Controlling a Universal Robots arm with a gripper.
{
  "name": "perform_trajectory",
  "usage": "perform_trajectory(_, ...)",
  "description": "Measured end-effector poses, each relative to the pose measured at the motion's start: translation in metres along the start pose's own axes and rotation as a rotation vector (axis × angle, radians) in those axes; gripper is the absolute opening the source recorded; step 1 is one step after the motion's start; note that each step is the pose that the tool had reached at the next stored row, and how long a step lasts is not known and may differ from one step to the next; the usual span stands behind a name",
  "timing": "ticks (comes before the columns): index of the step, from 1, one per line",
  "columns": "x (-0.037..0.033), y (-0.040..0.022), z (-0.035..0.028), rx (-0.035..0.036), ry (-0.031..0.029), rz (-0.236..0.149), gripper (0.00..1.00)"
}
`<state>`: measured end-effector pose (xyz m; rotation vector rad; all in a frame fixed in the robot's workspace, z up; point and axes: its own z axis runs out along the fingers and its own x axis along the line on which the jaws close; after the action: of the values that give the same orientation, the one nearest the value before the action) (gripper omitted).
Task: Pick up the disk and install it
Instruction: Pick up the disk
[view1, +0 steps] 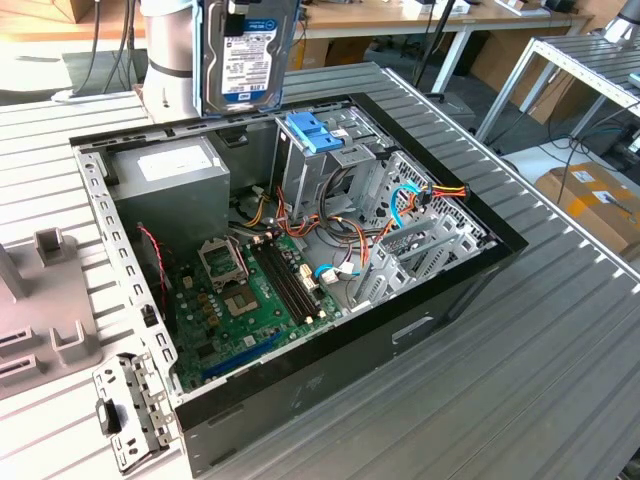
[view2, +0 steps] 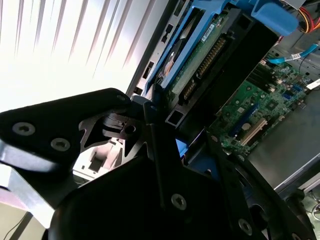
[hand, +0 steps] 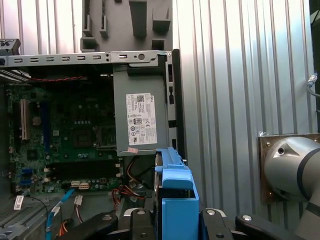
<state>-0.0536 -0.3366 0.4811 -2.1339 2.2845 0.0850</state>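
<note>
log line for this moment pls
phase: carrying | gripper: shut on disk | disk: held upright in the air above the open computer case | installed: not yet

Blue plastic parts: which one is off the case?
The one framing the disk, held upright above the case; the blue latch sits on the drive cage.

We identify the site as a robotics lab or workshop: a ribbed aluminium bench (view1: 560, 330) carries an opened computer case (view1: 300, 390), wooden worktables (view1: 400, 15) stand behind, and a cardboard box (view1: 600, 200) sits on the floor.
</note>
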Motion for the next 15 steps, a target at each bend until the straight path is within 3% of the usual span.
perform_trajectory(15,0.0026,-0.0002,-0.0001,0.0001,0.0012,0.0,0.36)
